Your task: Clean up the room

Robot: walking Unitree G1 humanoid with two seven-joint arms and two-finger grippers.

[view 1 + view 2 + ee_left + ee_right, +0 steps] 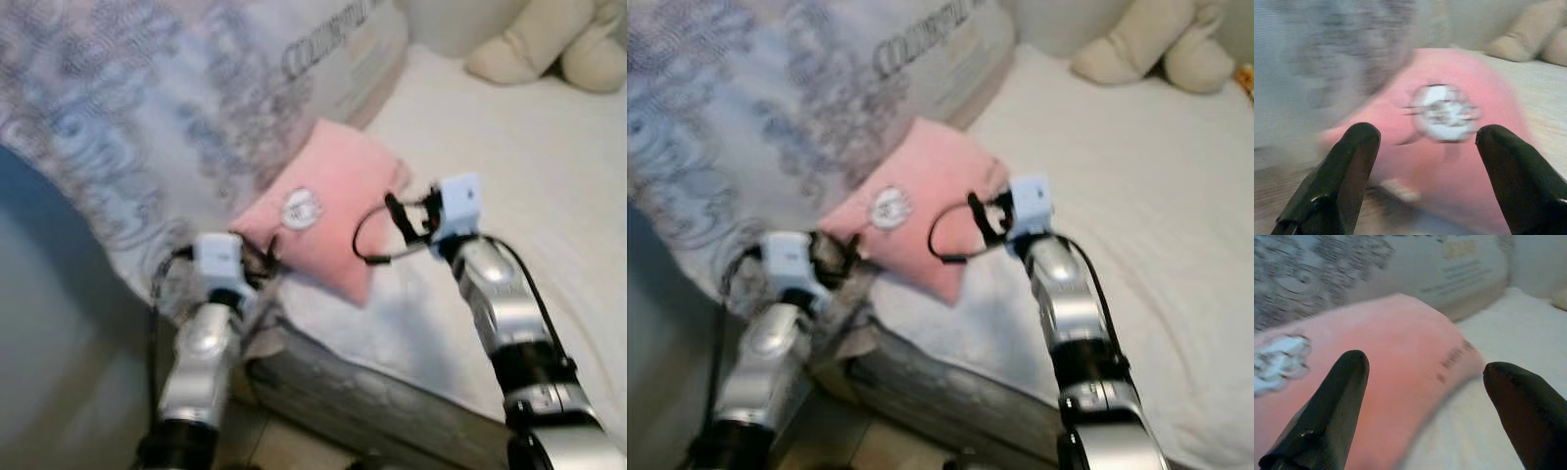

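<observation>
Left eye view: the soft pink square cushion with a round white badge lay on the white bed against a grey patterned duvet. A good grasp would take both tools closing on opposite edges together — evenly, without dragging the sheet. The left tool sat at the cushion's 7 o'clock corner, the right tool at its 3 o'clock edge, both arms raised and reaching forward.

Left wrist view: the left tool's fingers were spread, the cushion between them.

Right wrist view: the right tool's fingers were spread wide — nothing pinched.
</observation>
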